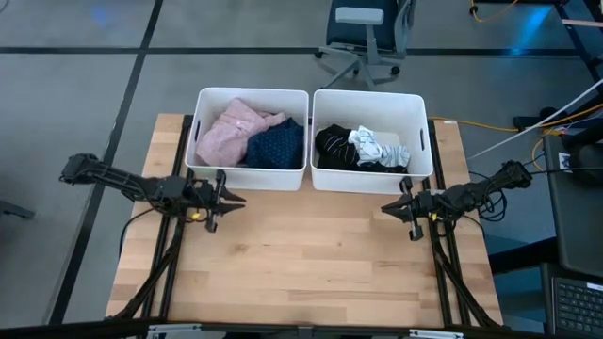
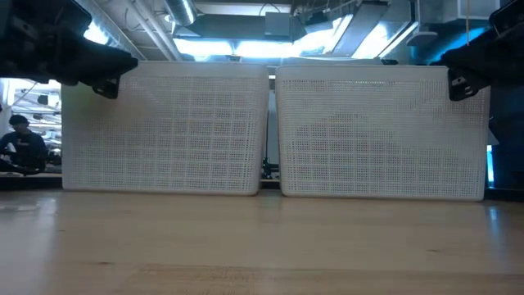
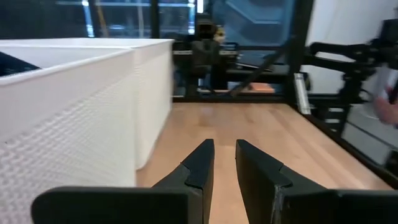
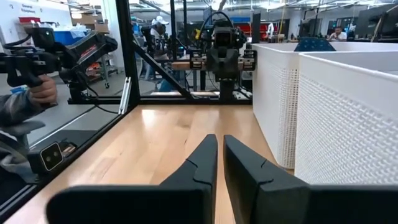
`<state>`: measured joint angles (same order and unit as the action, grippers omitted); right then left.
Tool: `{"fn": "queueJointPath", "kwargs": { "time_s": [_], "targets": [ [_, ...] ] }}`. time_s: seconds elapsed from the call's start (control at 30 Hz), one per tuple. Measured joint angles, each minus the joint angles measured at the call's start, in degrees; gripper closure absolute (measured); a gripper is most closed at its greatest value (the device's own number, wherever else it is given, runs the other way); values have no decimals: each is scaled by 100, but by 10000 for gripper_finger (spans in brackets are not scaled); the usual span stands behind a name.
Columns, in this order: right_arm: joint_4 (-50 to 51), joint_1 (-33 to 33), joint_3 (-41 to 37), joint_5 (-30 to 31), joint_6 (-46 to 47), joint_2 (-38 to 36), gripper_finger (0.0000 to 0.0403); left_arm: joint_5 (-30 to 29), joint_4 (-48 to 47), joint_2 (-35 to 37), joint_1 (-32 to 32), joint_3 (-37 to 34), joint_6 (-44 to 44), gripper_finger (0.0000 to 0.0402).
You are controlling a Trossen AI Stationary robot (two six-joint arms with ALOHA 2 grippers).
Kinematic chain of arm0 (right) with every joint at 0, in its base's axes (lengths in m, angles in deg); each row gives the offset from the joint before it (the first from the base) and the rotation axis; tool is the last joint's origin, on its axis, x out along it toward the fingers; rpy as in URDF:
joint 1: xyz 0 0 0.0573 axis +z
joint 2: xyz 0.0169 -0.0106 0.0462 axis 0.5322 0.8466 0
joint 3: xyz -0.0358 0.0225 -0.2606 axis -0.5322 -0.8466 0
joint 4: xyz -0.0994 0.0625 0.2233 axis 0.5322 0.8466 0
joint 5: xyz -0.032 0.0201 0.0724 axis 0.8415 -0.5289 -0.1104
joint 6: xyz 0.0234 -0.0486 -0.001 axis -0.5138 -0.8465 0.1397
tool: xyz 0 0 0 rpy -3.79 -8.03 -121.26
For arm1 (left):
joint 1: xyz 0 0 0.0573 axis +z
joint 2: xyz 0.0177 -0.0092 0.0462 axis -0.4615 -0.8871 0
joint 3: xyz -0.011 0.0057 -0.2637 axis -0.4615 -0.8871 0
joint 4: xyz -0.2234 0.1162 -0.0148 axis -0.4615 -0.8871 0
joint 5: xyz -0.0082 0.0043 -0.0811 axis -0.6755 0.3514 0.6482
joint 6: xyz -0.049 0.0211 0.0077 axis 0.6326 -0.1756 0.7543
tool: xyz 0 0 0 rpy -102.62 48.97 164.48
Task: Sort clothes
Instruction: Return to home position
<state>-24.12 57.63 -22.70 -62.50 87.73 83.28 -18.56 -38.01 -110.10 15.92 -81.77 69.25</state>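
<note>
In white bins (image 1: 250, 91), clothes (image 1: 231, 134), beyond left pincer (image 1: 236, 199), right pincer (image 1: 386, 208)

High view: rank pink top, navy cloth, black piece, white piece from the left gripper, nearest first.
1. pink top and navy cloth, left bin: too close to call from the left gripper.
2. black piece, right bin, left side.
3. white piece, right bin, middle.

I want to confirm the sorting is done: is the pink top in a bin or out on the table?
In. From above, the pink top lies within the left bin's walls, beside the navy cloth.
</note>
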Motion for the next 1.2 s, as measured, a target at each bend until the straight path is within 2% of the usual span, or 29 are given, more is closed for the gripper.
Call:
{"fn": "queueJointPath", "kwargs": {
  "time_s": [0.23, 0.43, 0.57, 0.73, 0.87, 1.2],
  "targets": [
    [12, 0, -2, 0, -1, -2, 372, -36, -25, 108, 301, 0, 37, 345],
    [24, 0, -2, 2, -2, -2, 372, 23, -777, 427, 311, 125, 170, 345],
    [26, 0, -2, 2, -2, -2, 372, 144, -1253, 849, 309, 166, 215, 345],
    [28, 0, -3, 2, -3, -2, 372, 637, -1341, 1579, 304, 171, 143, 345],
    [31, 0, -5, 2, -3, -2, 372, 646, -1908, 2230, 305, 138, 59, 345],
    [22, 0, -5, 7, -3, 2, 372, 519, -1989, 2260, 309, 2, 14, 345]
  ]
}}
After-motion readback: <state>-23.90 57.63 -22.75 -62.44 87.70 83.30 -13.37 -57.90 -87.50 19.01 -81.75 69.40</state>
